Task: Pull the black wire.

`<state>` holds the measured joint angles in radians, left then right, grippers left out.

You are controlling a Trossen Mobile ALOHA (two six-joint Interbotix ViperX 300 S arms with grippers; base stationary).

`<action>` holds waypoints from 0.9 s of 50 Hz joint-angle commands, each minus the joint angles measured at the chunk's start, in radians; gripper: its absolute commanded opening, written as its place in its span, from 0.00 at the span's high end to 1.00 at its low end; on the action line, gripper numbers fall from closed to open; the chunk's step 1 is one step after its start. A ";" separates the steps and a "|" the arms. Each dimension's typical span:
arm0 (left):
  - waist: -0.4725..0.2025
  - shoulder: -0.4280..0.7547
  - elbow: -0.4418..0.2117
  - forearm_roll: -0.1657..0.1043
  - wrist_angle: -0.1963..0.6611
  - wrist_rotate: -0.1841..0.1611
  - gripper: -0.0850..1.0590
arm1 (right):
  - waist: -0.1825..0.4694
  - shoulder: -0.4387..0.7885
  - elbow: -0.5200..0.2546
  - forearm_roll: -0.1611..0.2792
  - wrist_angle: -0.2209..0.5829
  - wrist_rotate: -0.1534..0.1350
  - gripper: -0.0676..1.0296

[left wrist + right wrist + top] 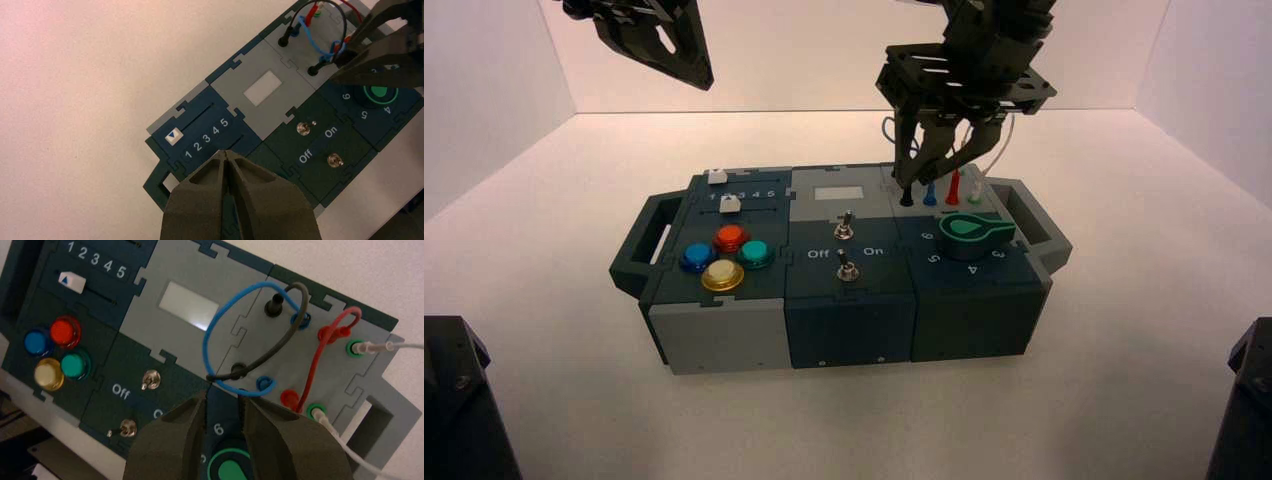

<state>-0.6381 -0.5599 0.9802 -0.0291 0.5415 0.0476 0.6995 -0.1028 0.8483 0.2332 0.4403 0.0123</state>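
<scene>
Pale, plain desk carries the box. The thin black looped wire is at the far right of its top, on the grey socket panel. The right end effector is above the panel's near edge, jaws spread, presumably to leave room to straddle a plug. The left end effector, pressed together, waits above the far left, probably for clearance. The right wrist view shows the black wire crossing the looped blue wire; the high view does not show that crossing.
</scene>
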 commanded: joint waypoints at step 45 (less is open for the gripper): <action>-0.092 -0.020 0.002 -0.008 0.009 0.006 0.95 | -0.055 0.095 -0.064 -0.018 -0.074 -0.002 0.62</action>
<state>-0.7271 -0.5706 0.9940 -0.0368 0.5553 0.0476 0.6657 -0.0046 0.8115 0.2194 0.3789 0.0138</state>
